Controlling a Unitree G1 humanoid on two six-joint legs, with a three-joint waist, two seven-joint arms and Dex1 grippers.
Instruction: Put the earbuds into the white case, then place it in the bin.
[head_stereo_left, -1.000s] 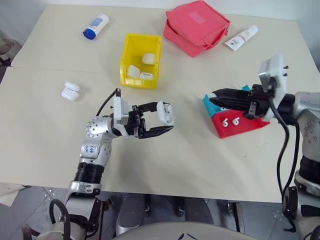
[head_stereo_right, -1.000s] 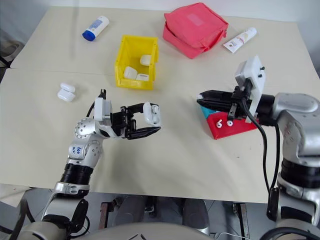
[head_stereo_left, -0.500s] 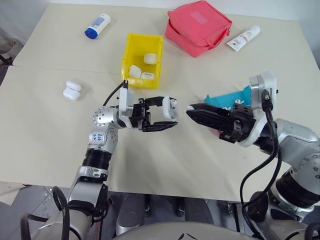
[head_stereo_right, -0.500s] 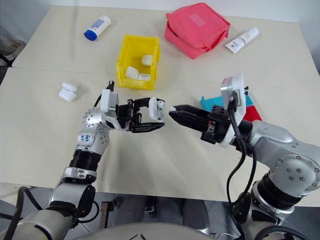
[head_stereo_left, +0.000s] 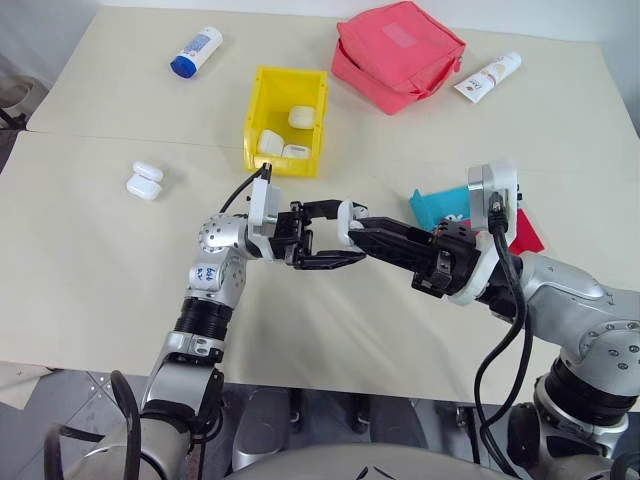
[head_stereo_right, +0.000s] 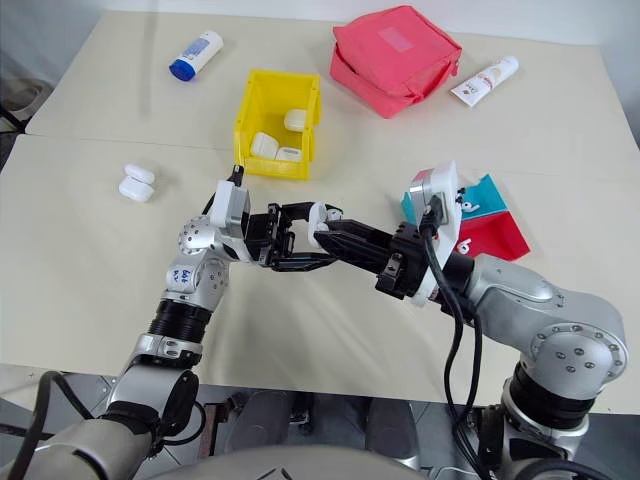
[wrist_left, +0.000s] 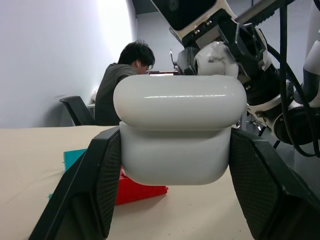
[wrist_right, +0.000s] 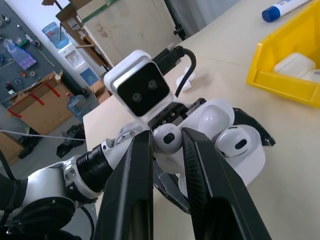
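Note:
My left gripper is shut on the white case, held above the middle of the table; the left wrist view has its fingers clamping the case. My right gripper reaches in from the right, its tips at the case, and is shut on an earbud. In the right wrist view the case has its lid up and another earbud seated inside. The yellow bin stands behind and holds several white cases.
A red tray and a teal tray at the right hold loose earbuds. A spare white case lies at the left. A blue-capped bottle, red pouch and tube lie at the back. A person sits beyond the table.
My right gripper has swung left from the trays, rolled, and brought its tips up against the case. My left gripper with the case has edged a little to the right.

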